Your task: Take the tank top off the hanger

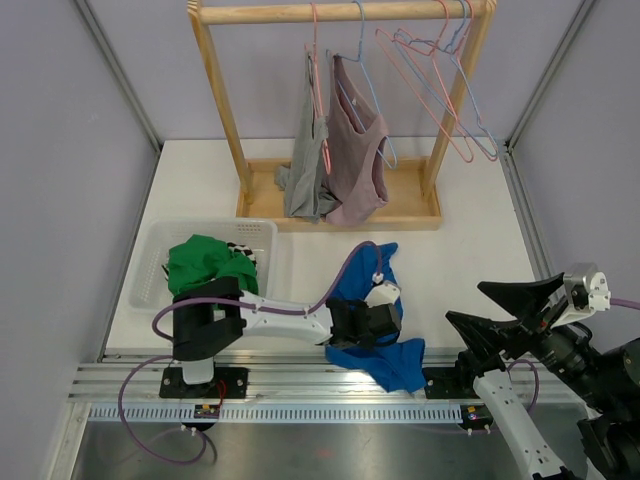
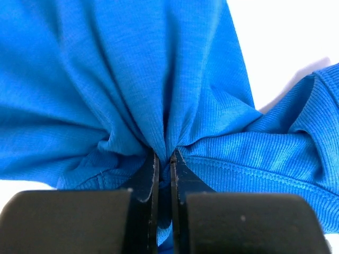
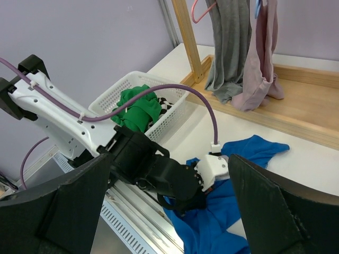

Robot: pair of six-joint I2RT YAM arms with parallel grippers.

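A blue tank top [image 1: 398, 362] lies crumpled on the white table near the front edge, with no hanger visible in it. My left gripper [image 1: 374, 334] is down on it, jaws shut on a bunched fold of the blue fabric [image 2: 132, 69], which fills the left wrist view around the gripper [image 2: 164, 159]. My right gripper [image 1: 497, 310] is wide open and empty, raised at the right, clear of the cloth. Its wrist view looks between its own tips [image 3: 167, 159] onto the blue top [image 3: 254, 151] and the left arm.
A wooden rack [image 1: 340, 12] at the back holds a grey garment [image 1: 308, 170] and a mauve tank top [image 1: 355, 160] on hangers, plus several bare hangers [image 1: 440, 90]. A white basket [image 1: 160, 250] at the left holds green clothing [image 1: 205, 265].
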